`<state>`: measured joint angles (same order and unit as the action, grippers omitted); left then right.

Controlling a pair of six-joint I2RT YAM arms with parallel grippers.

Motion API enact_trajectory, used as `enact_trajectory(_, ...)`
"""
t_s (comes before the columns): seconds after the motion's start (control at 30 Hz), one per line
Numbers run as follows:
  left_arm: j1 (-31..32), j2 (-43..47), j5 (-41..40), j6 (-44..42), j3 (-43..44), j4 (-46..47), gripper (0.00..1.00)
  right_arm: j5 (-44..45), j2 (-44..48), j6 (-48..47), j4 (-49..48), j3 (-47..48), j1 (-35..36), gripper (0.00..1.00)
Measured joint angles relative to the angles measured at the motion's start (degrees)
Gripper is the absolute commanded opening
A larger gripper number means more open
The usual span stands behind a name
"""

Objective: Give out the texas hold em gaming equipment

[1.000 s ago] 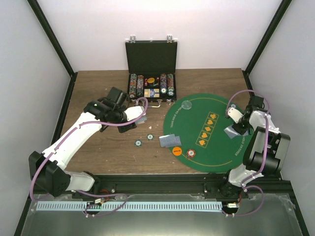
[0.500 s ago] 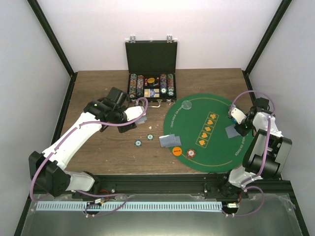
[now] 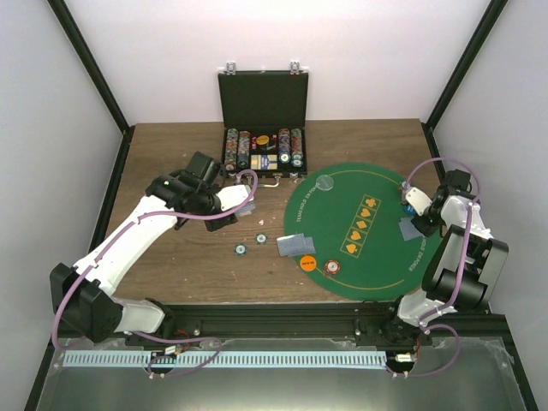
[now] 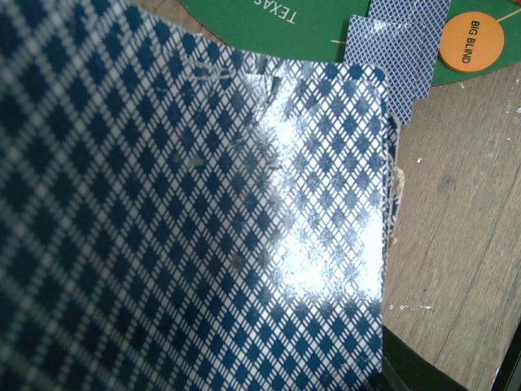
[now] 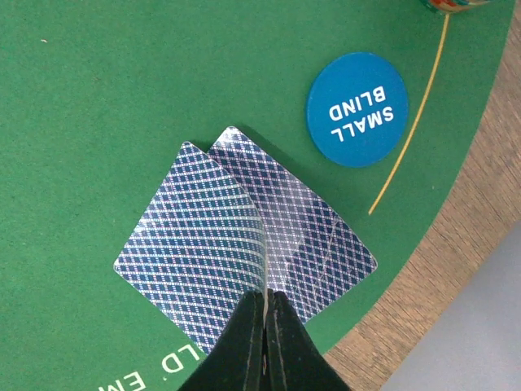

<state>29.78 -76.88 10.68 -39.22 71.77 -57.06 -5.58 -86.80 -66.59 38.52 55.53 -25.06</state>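
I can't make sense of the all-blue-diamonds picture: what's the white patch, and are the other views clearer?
Left wrist view: playing cards sit so close they fill most of the frame, soft, white glare across them. Right wrist view: sharp; the curled top card and SMALL BLIND disc read clearly. Top view: evenly lit, chips too small to read.

Robot test cell, lab-type setup, def. not a home or shop. White panel walls [image 3: 51, 128] box it in on 3 sides, well clear of the jaws of the left gripper [image 3: 248, 208] & right gripper [image 5: 264, 319]. Black frame posts [image 3: 90, 64] run up the corners. Two white arms [image 3: 128, 241] sit on a black rail [image 3: 282, 318] back behind the jaws, w/ purple cables [image 3: 58, 321] looping along them. Wood table [image 3: 171, 154] under both sets of jaws. Props only: green mat [image 3: 360, 257] beneath the right jaws, open black case [image 3: 263, 98] farther out past the left ones.
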Motion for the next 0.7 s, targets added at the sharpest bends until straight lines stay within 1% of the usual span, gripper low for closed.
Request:
enact_trajectory(0.23, 0.0, 0.0, -0.13, -0.02, 0.0, 0.0, 0.43, 1.57, -0.66, 1.11, -1.51, 0.0, 0.0, 0.01)
enact_trajectory(0.27, 0.0, 0.0, -0.13, -0.02, 0.0, 0.0, 0.43, 1.77, -0.83, 1.31, -1.7, 0.0, 0.0, 0.02)
enact_trajectory(0.3, 0.0, 0.0, -0.15, -0.02, 0.0, -0.02, 0.43, 2.01, -0.98, 1.51, -1.88, 0.0, 0.0, 0.04)
enact_trajectory(0.4, 0.0, -0.15, -0.15, -0.02, 0.0, 0.0, 0.43, 3.08, -1.27, 1.75, -2.73, -0.17, 0.0, 0.17)
enact_trajectory(0.5, 0.0, -0.5, -0.17, -0.02, 0.0, 0.0, 0.43, 4.66, -1.55, 2.1, -4.11, -0.79, -0.09, 0.24)
enact_trajectory(0.57, 0.0, -0.7, -0.26, -0.02, 0.0, 0.0, 0.43, 5.62, -1.64, 2.27, -4.66, -1.49, -0.17, 0.34)
enact_trajectory(0.63, 0.0, -0.76, -0.35, -0.02, 0.0, 0.0, 0.43, 6.32, -1.7, 2.47, -5.09, -1.97, -0.31, 0.4)
enact_trajectory(0.7, 0.0, -0.76, -0.37, -0.02, 0.0, 0.0, 0.43, 6.91, -1.7, 2.67, -5.35, -2.05, -0.33, 0.53)
